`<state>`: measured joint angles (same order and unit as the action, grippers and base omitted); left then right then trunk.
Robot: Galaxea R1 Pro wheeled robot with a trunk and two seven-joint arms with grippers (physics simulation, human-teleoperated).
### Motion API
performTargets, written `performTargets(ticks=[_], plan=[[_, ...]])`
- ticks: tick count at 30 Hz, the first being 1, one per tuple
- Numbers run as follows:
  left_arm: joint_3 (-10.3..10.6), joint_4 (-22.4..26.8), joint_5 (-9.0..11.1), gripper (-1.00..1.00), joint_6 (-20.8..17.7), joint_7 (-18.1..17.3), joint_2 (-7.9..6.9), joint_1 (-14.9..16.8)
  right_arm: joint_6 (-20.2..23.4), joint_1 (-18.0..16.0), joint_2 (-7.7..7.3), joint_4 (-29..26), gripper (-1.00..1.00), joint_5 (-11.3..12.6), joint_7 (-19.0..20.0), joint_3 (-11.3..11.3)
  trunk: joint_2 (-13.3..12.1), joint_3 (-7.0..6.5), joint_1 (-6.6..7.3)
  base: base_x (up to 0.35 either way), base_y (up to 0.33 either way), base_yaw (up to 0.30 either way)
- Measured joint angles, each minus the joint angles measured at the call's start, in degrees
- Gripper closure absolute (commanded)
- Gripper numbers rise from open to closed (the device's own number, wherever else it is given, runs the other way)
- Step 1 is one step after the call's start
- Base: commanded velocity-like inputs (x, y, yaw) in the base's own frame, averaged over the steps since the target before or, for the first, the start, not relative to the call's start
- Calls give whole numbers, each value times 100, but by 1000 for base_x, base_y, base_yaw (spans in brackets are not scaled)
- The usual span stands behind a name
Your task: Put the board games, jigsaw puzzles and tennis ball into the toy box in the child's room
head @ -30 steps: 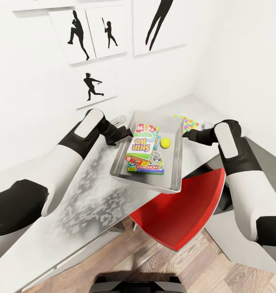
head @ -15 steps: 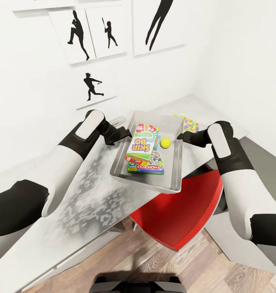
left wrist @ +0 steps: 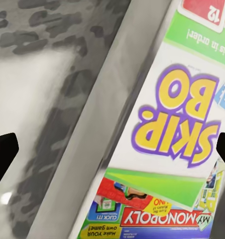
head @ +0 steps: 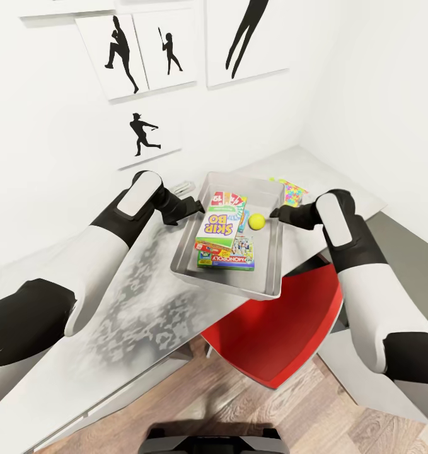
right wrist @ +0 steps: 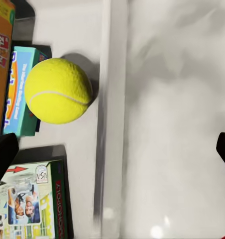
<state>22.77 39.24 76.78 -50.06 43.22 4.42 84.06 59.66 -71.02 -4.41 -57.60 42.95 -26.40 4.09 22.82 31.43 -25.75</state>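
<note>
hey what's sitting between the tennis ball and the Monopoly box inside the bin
Bare bin floor. In the right wrist view a strip of the toy box floor separates the tennis ball from the Monopoly box; the head view shows the same gap.

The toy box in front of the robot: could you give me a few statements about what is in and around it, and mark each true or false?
1. The tennis ball lies inside the toy box. True.
2. The Skip-Bo game box lies under the Monopoly box. False: Skip-Bo lies on top, partly covering Monopoly.
3. A jigsaw puzzle lies on the table outside the toy box. True.
4. The right gripper grips the tennis ball. False: its fingers straddle the box's rim, open, with the ball lying free inside.
5. The chair by the table is blue. False: it is red.
</note>
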Motion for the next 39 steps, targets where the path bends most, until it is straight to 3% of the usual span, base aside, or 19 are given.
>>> performTargets(ticks=[6, 13, 39], plan=[[6, -1, -2, -100, 0, -13, -2, 0, -17, 39, 15, -27, -100, -17, 0, 60, 0, 0, 0, 0, 0, 0], [15, 0, -3, -100, 0, -20, -4, -1, -82, 62, 22, -42, -100, -64, 0, 298, 0, 0, 0, 0, 0, 0], [3, -8, -2, -100, -8, -27, -25, -69, -387, 69, 25, 31, -100, -71, 0, 361, 0, 131, 0, 0, 0, 0]])
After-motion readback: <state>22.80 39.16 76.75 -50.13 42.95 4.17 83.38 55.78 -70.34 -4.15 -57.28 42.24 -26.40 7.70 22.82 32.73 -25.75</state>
